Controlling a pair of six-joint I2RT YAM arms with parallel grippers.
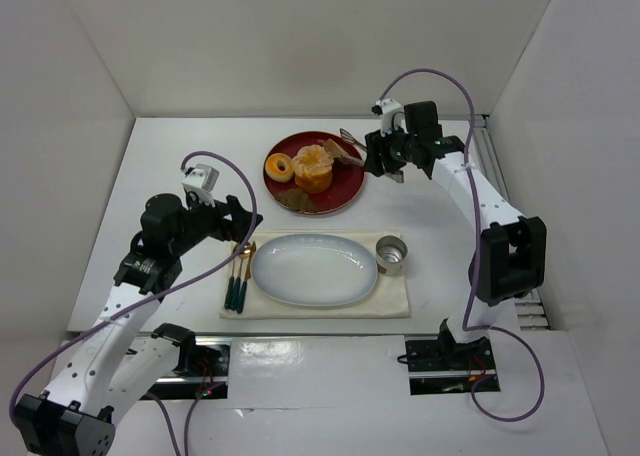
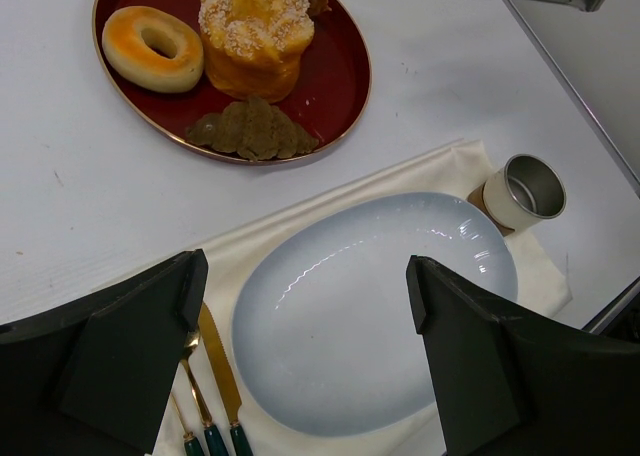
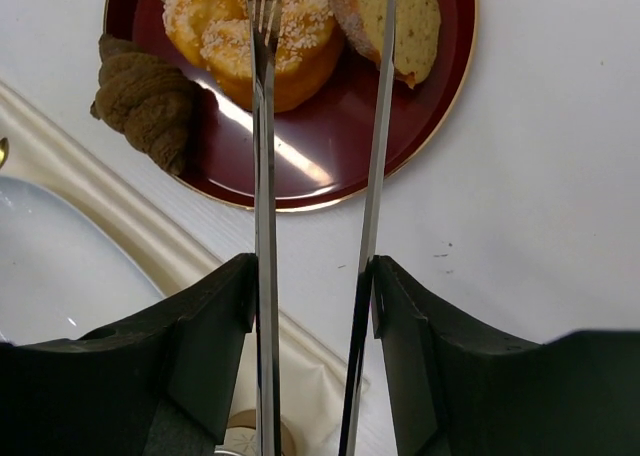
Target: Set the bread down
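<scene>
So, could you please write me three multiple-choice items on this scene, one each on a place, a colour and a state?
1. Where does the small round metal cup stand?
A. on the cream cloth, right of the pale blue oval plate in the top view
B. on the bare white table
C. between the arm bases

2. What colour is the round plate behind the cloth?
A. green
B. dark red
C. white

3. What lies on the pale blue oval plate?
A. a ring donut
B. a gold fork
C. nothing

Answers: 1 A, the cup sits at the cloth's right end. 2 B, its rim and floor show red. 3 C, its surface is bare in the left wrist view.
</scene>
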